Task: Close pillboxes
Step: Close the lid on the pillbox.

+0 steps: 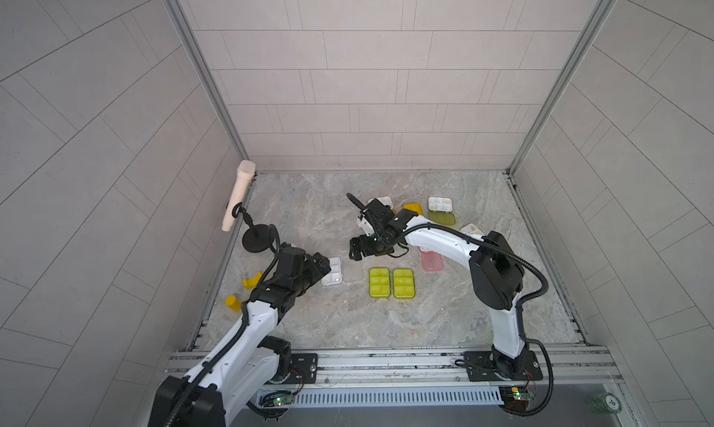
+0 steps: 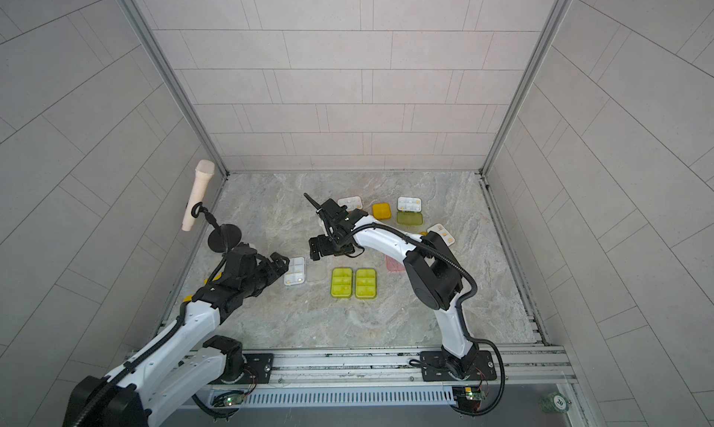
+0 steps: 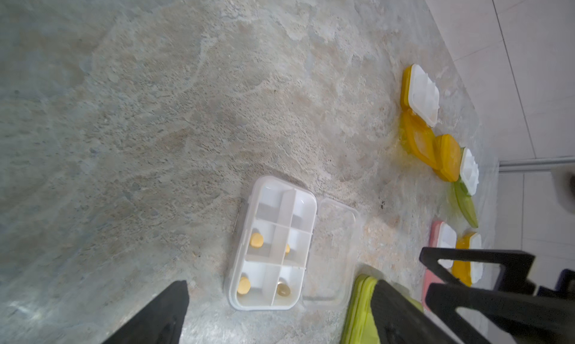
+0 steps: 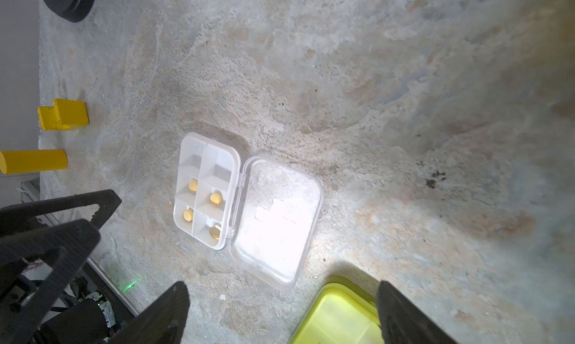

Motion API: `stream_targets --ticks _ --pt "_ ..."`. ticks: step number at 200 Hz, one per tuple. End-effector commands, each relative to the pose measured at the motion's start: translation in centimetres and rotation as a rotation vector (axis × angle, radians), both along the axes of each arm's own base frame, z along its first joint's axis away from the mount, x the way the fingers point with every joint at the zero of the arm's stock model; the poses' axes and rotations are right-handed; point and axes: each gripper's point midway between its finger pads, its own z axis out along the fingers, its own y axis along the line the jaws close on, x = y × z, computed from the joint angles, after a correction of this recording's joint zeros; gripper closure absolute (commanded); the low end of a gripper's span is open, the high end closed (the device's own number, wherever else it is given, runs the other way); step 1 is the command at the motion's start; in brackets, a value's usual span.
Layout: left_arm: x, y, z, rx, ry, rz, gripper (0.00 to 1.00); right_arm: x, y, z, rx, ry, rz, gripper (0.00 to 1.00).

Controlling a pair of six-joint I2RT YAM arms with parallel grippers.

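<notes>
**A:** Two yellow-green pillboxes (image 1: 379, 283) sit closed at mid-frame in both top views. Just left of them, the clear pillbox (image 1: 332, 271) lies open.

**B:** Grippers?

**A:** Left gripper (image 1: 322, 266) has its jaws spread and is empty, tips at the tray's left edge. Can't tell if they touch. Right gripper (image 1: 354, 252) is also spread and empty, hovering up-right of that box.

**B:** How to do this step well?

**A:** I'd hook a finger under the free edge of the clear lid (image 4: 277, 221), swing it over the hinge and press flat till it latches. The other gripper should brace the tray, or it probably skids on the table (image 1: 309, 320).

**B:** View differences?

**A:** Top views barely show that lid because it's see-through. The right wrist view shows it lying flat beside the tray, plus pills (image 4: 215, 198) in four compartments. The left wrist view shows the far open boxes (image 3: 423, 93) with orange and pink lids. From the top, the right arm (image 1: 436, 237) partly covers those.
</notes>
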Motion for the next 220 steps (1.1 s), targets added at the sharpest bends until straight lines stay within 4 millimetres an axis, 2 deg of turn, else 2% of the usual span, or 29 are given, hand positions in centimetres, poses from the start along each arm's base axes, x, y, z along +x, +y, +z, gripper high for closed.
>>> stream_targets --ticks 1,48,106,220 --pt "1.1 -1.5 0.4 -0.099 -0.032 -0.051 0.04 -0.3 1.0 -0.9 0.028 0.033 0.048 0.05" --pt "2.5 -2.4 -1.1 -0.121 0.015 -0.070 0.04 0.1 1.3 -2.6 0.032 0.066 0.059 0.06" --pt "2.1 -2.6 -3.4 -0.103 0.095 -0.100 0.04 -0.6 1.8 -3.9 0.078 0.112 0.055 0.07" --pt "2.0 -3.3 -2.8 -0.118 0.059 -0.157 0.03 -0.9 2.7 -5.3 0.182 0.194 0.002 0.08"
